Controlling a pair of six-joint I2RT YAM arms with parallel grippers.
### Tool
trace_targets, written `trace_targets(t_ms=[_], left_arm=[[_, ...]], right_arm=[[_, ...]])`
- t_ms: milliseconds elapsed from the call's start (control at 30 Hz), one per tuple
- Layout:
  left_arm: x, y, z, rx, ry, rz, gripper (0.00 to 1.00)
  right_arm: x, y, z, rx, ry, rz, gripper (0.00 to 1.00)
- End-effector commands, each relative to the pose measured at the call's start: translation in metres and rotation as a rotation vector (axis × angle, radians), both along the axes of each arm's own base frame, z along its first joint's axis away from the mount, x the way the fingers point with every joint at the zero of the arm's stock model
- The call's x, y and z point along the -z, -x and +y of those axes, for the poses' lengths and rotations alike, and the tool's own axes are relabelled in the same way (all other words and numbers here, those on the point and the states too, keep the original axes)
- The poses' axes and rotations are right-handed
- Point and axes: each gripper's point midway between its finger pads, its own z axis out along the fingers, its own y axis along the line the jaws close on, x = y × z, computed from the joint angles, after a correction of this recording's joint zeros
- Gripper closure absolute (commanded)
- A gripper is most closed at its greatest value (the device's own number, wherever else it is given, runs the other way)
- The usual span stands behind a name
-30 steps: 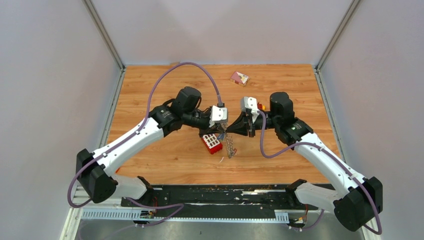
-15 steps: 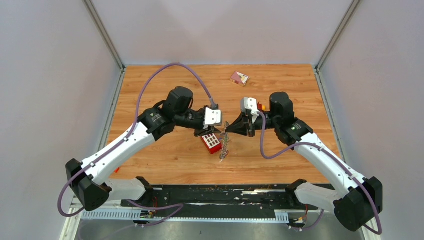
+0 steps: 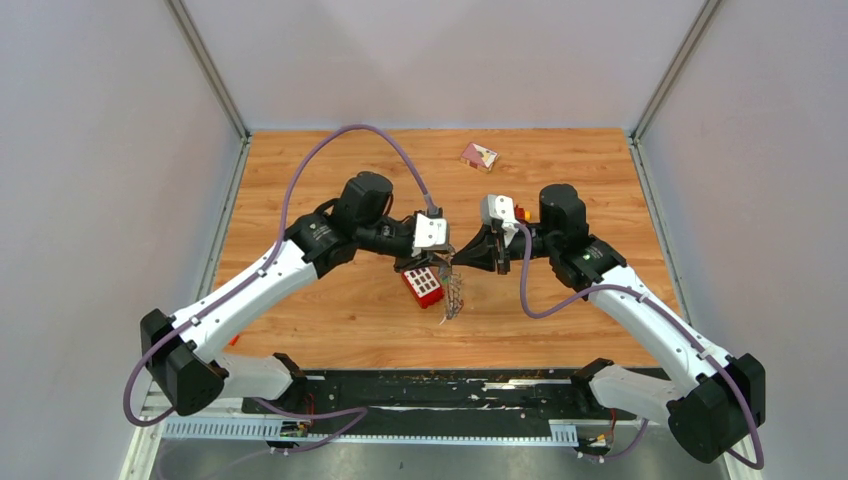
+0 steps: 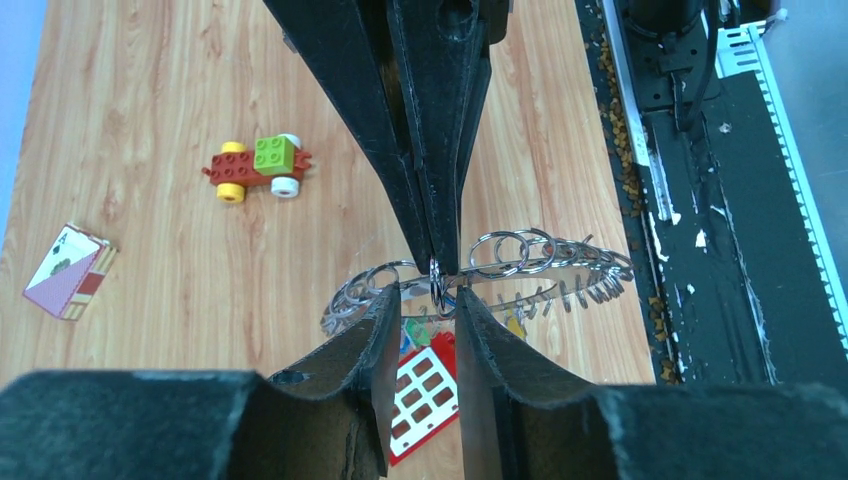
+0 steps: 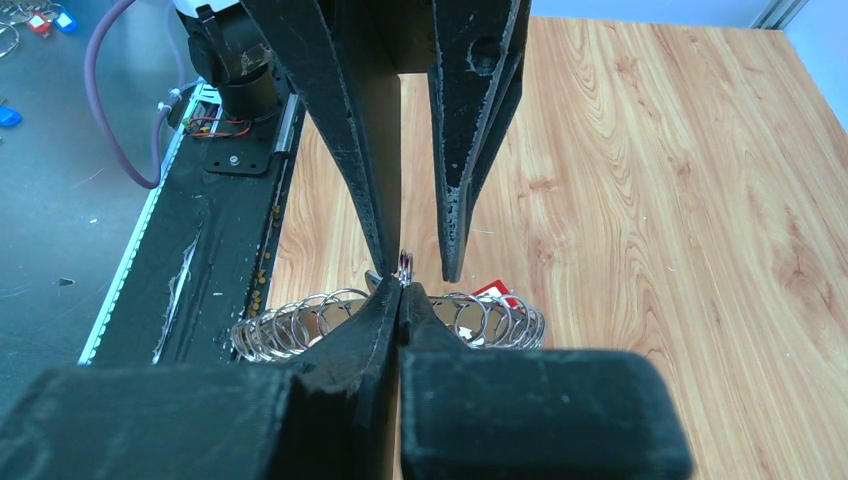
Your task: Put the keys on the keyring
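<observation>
Where the two arms meet over the middle of the table [image 3: 330, 310], the keyring [image 4: 575, 262] is seen lifted by its rim, a loop of many small wire rings spreading to either side of the grip. It is pinched by the right gripper [image 5: 401, 290], whose fingers are pressed tightly together on one small link of that rim. In the top view the ring is seen hanging downward from this grip; whether its lower edge touches the wood cannot be told.

Beneath the ring, the keys [image 4: 412, 335] are glimpsed as tiny tags of blue, green and yellow. Whether they hang from the ring or lie on the table cannot be told.

Directly opposite, the left gripper [image 4: 428, 305] is held with its fingers spread, a clear gap being left between them. The pinched link and the tip of the right gripper are straddled by these fingers, and nothing is clamped by them.

Just below and to the left of the ring, a red brick [image 3: 424, 285] is laid on the wood. Farther off, a small toy car [image 4: 255, 170] built of red, yellow and green blocks is seen, and a small card box [image 4: 68, 270] is found well apart near the far edge.
</observation>
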Motion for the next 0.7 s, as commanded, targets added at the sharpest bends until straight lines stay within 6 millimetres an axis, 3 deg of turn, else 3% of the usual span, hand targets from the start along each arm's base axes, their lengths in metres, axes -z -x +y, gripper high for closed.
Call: trace_targets(t_ms=[0,367,467,567,667], left_arm=[[-0.009,0.002,-0.009,0.032,0.045,0.006,0.68],[0.000,0.002,-0.007,0.024,0.030,0.016,0.88],[-0.001,0.002,-0.007,0.021,0.032,0.014,1.00],[-0.003,-0.001,-0.003,-0.013,0.020,0.013,1.00],[-0.004,-0.009,0.006,-0.073,-0.036,-0.004,1.00]], right_arm=[[-0.018,0.001,0.002,-0.024,-0.041,-0.077,1.00],[-0.018,0.001,0.002,-0.022,-0.041,-0.078,1.00],[-0.017,0.001,0.002,-0.019,-0.039,-0.076,1.00],[-0.016,-0.002,0.001,-0.003,-0.033,-0.085,1.00],[-0.012,-0.008,-0.002,0.039,-0.011,-0.109,0.90]])
